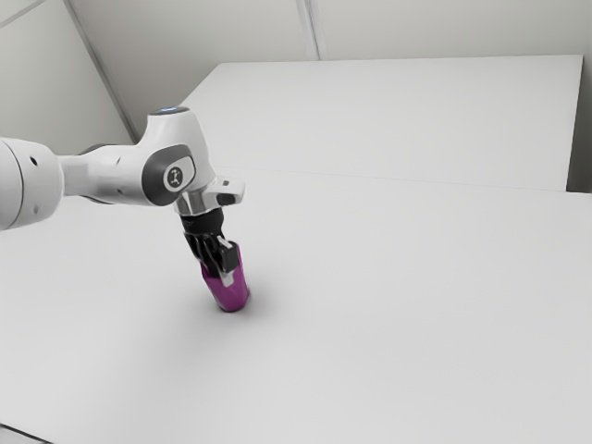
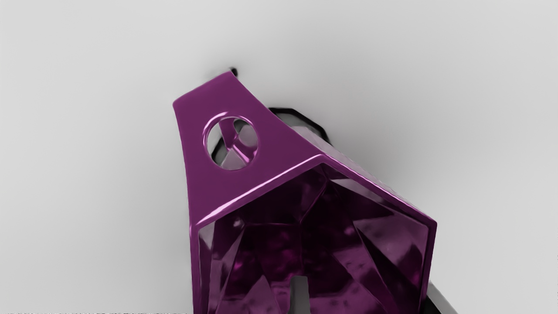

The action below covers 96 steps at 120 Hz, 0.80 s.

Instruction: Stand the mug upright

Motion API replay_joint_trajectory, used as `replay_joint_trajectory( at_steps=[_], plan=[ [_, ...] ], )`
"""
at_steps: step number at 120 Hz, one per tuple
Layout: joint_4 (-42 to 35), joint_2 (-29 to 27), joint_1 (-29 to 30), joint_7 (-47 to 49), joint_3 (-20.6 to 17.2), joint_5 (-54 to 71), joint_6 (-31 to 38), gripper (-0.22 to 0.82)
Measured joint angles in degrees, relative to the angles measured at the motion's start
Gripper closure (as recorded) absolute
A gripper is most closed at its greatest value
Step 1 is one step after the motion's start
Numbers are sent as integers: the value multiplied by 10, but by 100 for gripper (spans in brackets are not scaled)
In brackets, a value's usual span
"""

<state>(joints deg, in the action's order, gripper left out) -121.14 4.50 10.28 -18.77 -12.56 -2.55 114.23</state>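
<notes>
pale tabletop (image 1: 388, 324); purple mug (image 1: 233, 296) tilted, claw (image 1: 220, 270) partly inside its mouth; whether clenched or released, cannot tell.

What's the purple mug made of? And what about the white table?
The mug looks glossy and hard, because bright streaks shine along its rim. It could be shiny plastic, glazed pottery or coated metal; I can't tell which.
The table looks smooth and dull, with no sharp shiny spots, maybe plastic or painted board.
</notes>
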Motion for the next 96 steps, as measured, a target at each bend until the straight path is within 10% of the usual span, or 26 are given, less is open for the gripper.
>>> replay_joint_trajectory(
  at_steps=[56, 96],
  plan=[
    [19, -49, 0, 27, -15, -5, -8, 13],
    [218, -49, -25, 105, -6, 5, -93, 3]
  ],
)
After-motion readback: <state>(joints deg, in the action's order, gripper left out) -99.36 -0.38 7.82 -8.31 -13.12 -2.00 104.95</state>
